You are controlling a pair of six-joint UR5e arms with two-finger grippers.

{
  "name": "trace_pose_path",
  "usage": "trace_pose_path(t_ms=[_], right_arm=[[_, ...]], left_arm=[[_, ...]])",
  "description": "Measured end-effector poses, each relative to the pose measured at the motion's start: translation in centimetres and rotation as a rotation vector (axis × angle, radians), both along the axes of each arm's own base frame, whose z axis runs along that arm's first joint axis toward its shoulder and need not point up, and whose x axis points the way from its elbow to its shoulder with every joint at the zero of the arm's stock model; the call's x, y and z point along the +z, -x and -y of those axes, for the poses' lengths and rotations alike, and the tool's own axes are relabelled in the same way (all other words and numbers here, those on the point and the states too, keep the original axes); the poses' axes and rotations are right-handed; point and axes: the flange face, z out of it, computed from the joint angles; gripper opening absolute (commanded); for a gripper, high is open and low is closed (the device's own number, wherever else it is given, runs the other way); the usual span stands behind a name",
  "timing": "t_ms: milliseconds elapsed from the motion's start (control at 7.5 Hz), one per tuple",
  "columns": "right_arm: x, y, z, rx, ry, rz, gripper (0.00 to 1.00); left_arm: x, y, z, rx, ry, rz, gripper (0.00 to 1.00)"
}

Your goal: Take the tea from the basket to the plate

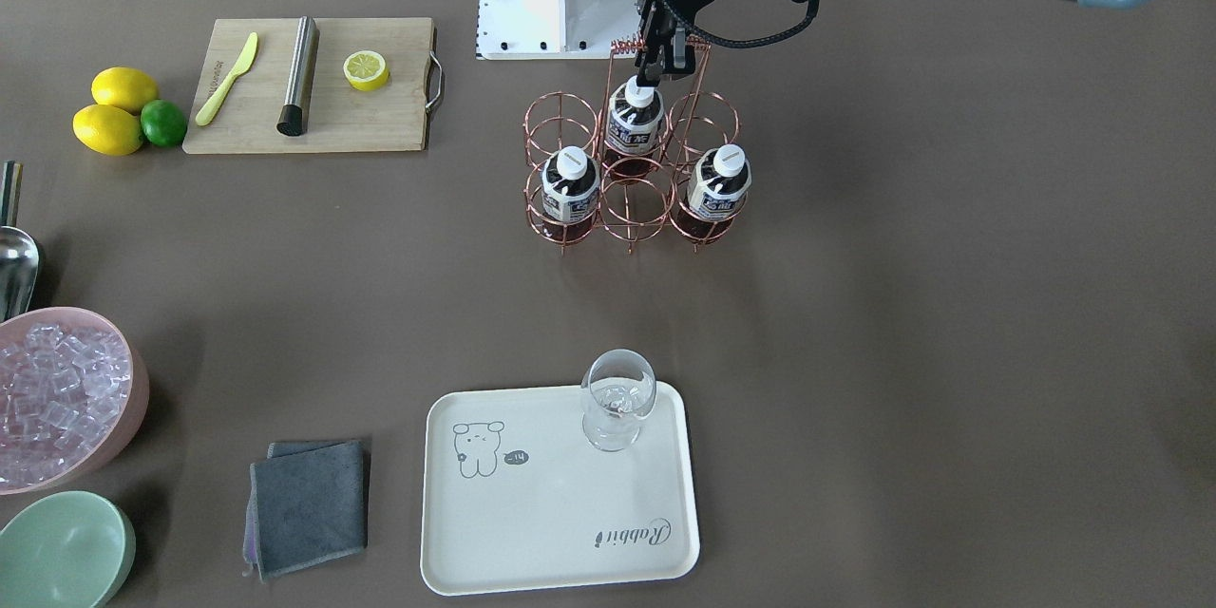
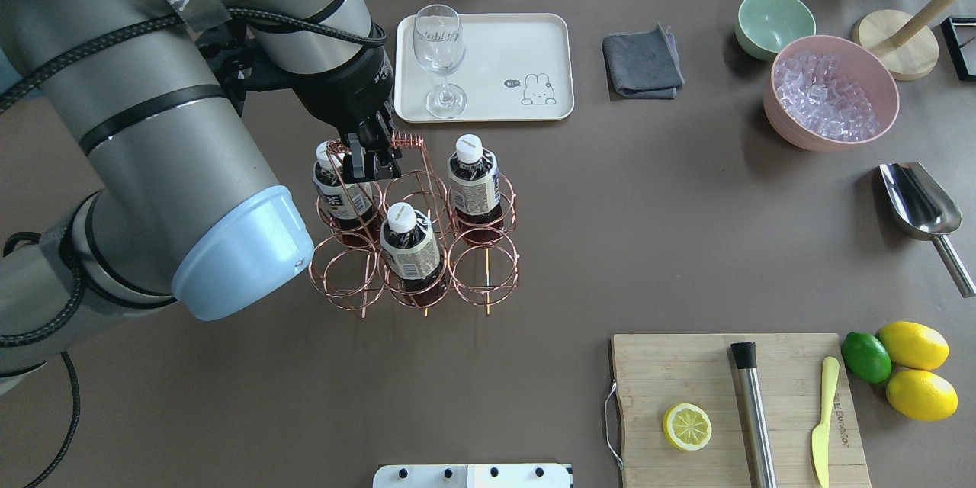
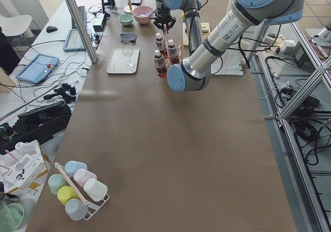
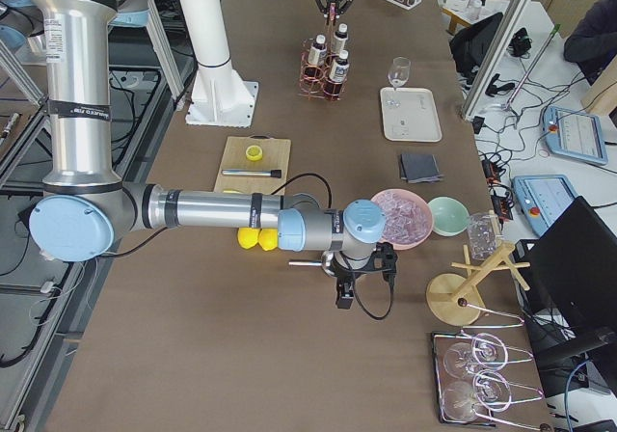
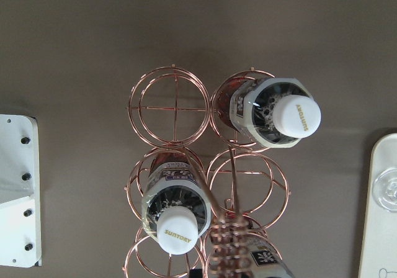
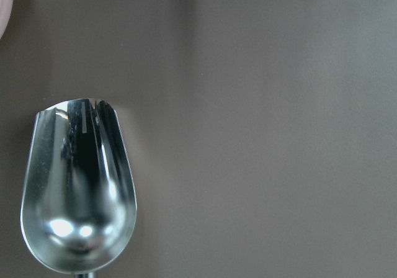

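Left gripper [image 2: 366,168], fingers nearly closed, most likely the basket's handle between them. Hangs over the middle of the basket [image 2: 487,286], at the coiled grip of its tall handle; cannot tell which cell lies straight below. Nearest it, the tea [image 2: 335,202], upright and capped in the basket's near middle cell. A second bottle [image 2: 473,184] in the far right cell, a third bottle [image 2: 409,248] in the far left cell. Basket on the worktop [image 2: 686,229], about midway between the robot's edge and the far edge. Plate [image 2: 526,38] by the far edge, apart from the basket, a stemmed glass [image 2: 440,53] upright on its near left corner. Right gripper [image 4: 344,292] toward the worktop's right end, near a metal scoop [image 6: 77,197]; parted or closed, cannot tell
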Motion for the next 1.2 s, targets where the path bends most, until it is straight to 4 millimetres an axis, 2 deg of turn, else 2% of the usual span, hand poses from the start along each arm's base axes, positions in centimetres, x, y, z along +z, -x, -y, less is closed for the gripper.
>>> trace_pose_path(t_ms=[133,400,667,933,1200], right_arm=[[-0.5,0.3,0.3,-0.009,-0.029,0.002,1.0],[0.4,0.6,0.2,-0.017,-0.096,0.012,1.0],[0.3,0.8,0.5,-0.03,-0.177,0.026,1.0],[-3.3,1.8,1.4,-0.05,-0.261,0.04,1.0],[-8.7,5.0,1.6,-0.099,-0.357,0.061,1.0]], left_arm=[[-0.6,-0.6,0.4,0.002,0.003,0.001,0.0],[-3.0,-2.7,1.6,0.0,0.025,0.009,0.0],[-4.0,-4.4,1.6,0.006,0.041,0.016,0.0],[-3.9,-5.0,1.6,0.007,0.043,0.013,0.0],[-3.7,-5.6,2.1,0.007,0.046,0.014,0.0]])
